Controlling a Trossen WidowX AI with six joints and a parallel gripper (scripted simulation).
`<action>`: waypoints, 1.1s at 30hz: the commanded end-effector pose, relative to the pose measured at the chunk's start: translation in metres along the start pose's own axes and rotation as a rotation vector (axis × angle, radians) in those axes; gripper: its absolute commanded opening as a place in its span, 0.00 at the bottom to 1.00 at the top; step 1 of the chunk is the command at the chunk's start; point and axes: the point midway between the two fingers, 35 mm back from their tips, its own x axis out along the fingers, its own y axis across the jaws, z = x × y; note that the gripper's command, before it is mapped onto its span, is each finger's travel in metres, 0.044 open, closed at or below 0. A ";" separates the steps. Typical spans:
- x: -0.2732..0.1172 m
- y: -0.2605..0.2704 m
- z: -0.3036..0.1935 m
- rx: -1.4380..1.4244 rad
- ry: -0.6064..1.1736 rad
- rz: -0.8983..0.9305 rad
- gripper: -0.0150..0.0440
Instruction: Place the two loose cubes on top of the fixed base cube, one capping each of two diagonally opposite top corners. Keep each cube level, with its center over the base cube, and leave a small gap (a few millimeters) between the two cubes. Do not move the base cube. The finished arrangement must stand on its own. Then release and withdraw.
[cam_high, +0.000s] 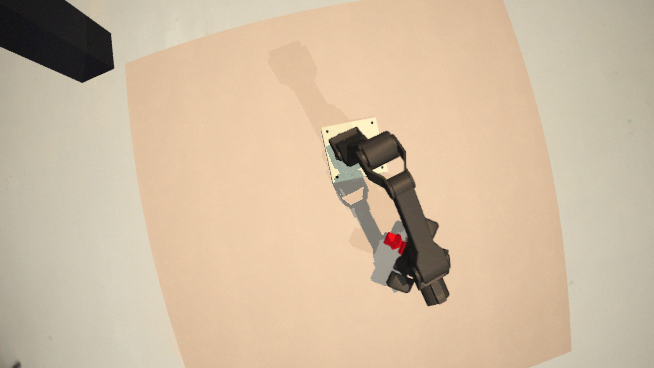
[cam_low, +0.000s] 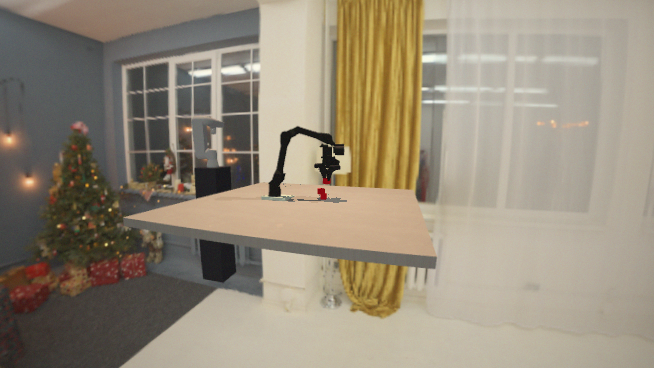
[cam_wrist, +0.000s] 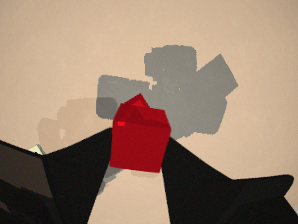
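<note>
Top view: 1 Red Cube Waits Above Its Perch

From where I stand, the broad tabletop (cam_high: 225, 200) (cam_low: 280, 225), smooth and peach-toned with a grey edge, bears everything. A pale square mounting plate (cam_high: 371, 123) (cam_low: 265, 198) sits under the arm's foot, presumably to keep the long reach steady. The dark jointed arm (cam_high: 417, 220) (cam_low: 284, 150) arches high, likely so the wrist can point down.

Its black gripper (cam_high: 403, 252) (cam_low: 326, 178) (cam_wrist: 139, 137) is clasped on 1 flat-faced red cube (cam_high: 402, 247) (cam_low: 326, 181) (cam_wrist: 136, 147), pinched by opposite sides, which leaves its underside free for landing. That cube hangs above the stack, apart from it.

Below, 1 upper cube (cam_high: 391, 238) (cam_low: 321, 190) appears to sit off-center on the base cube (cam_low: 324, 197), I judge to save the opposite corner for its partner. Both are plain red, squarish and sharp-edged. The held cube hides much of them in the wrist view, so I cannot tell the corner alignment; a low approach could nudge either.
</note>
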 end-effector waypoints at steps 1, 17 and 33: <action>0.002 0.003 0.001 0.021 -0.007 -0.006 0.43; 0.028 0.003 0.000 0.039 -0.015 0.000 0.43; 0.046 0.002 0.001 0.026 -0.009 -0.004 0.43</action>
